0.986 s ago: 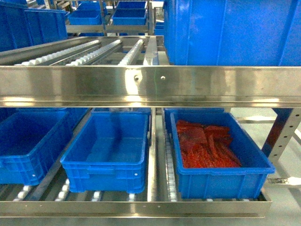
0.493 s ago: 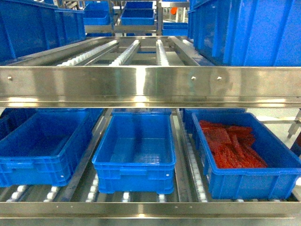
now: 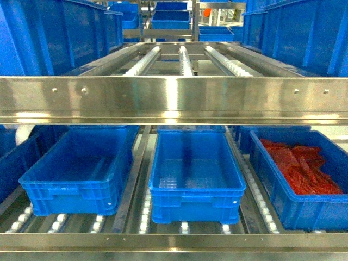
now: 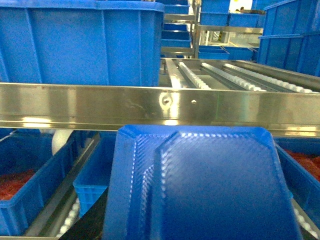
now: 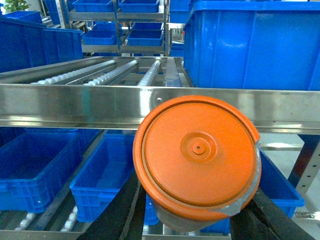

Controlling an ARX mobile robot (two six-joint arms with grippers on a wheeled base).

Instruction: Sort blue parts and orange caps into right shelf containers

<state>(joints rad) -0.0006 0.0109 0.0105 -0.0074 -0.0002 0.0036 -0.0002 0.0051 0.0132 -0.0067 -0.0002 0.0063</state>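
Shifted rightward across the head view within the last second: left empty crate point(image 3: 81, 168), then middle empty crate point(image 3: 196, 168) now near centre, then crate of red pieces point(image 3: 304, 201) out at the right edge. Probably still lining up along the shelf, with nothing dropped yet. Blue part point(image 4: 200, 185) close before the left wrist camera; left hand hidden, grip impossible to tell. Orange cap point(image 5: 197, 150) clamped in the right hand point(image 5: 195, 220), before the steel rail point(image 5: 75, 105).
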